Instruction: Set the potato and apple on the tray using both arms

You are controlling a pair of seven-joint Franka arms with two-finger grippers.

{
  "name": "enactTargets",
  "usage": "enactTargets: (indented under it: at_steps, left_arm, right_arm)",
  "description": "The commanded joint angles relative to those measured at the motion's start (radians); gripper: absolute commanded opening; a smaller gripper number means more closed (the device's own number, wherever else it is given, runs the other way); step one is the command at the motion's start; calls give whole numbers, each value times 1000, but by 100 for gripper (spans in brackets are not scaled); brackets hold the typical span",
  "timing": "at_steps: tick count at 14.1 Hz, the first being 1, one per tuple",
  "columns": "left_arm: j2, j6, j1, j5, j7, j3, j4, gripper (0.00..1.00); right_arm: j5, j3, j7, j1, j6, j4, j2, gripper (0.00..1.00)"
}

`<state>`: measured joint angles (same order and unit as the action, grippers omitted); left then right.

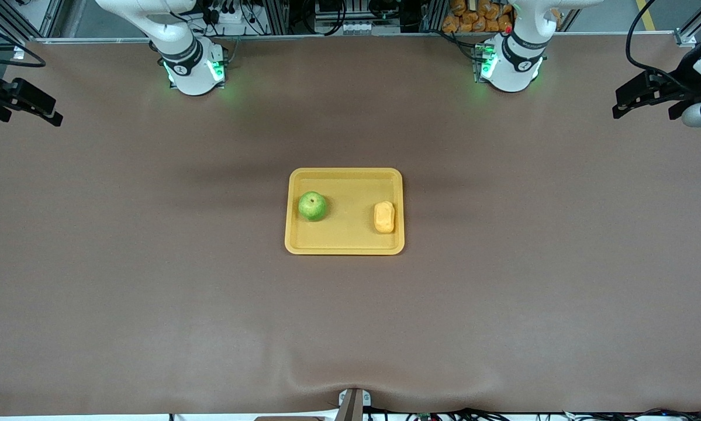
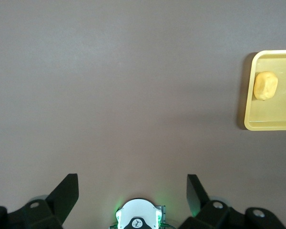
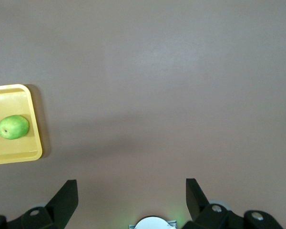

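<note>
Item one: the tray (image 1: 344, 248), a flat yellow rectangle with rounded corners and a low raised rim, lying at the middle of the brown table (image 1: 151, 280), well apart from both robot bases. Item two: the apple (image 1: 313, 206), round and bright green with a small dark stem spot facing up, resting on the tray floor at the end toward the right arm's side of the table, close to the rim there; it also shows in the right wrist view (image 3: 13, 127), where part of the tray (image 3: 19, 155) enters the picture. Item three: the potato (image 1: 384, 217), an oblong yellow-orange lump, lying on the tray floor at the end toward the left arm's side, just beside the rim, with its long axis running toward the front camera; it appears too in the left wrist view (image 2: 265, 86) on the tray (image 2: 271, 125). Apple and potato lie apart, with bare tray floor between them. Item four: the left gripper (image 2: 133, 191), raised over bare table at the left arm's end, fingers spread wide and holding nothing. Item five: the right gripper (image 3: 132, 191), raised over bare table at the right arm's end, fingers likewise spread and empty. Both arms wait away from the tray.
</note>
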<state>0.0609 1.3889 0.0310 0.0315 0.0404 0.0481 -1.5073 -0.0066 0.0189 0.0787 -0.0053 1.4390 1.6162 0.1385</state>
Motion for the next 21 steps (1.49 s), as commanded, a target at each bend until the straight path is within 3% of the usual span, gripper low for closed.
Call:
enactTargets:
  at_steps: [1,21]
  left_arm:
    - [11,-1,-3,-7,-4,-1,-7,100]
    - [11,-1,-3,-2,76,6,-4,100]
  right_arm:
    - [-27,-27,-13,-12,11,-33,3,100]
    - [-9,-20,-43,-18,21,-73,-37,100]
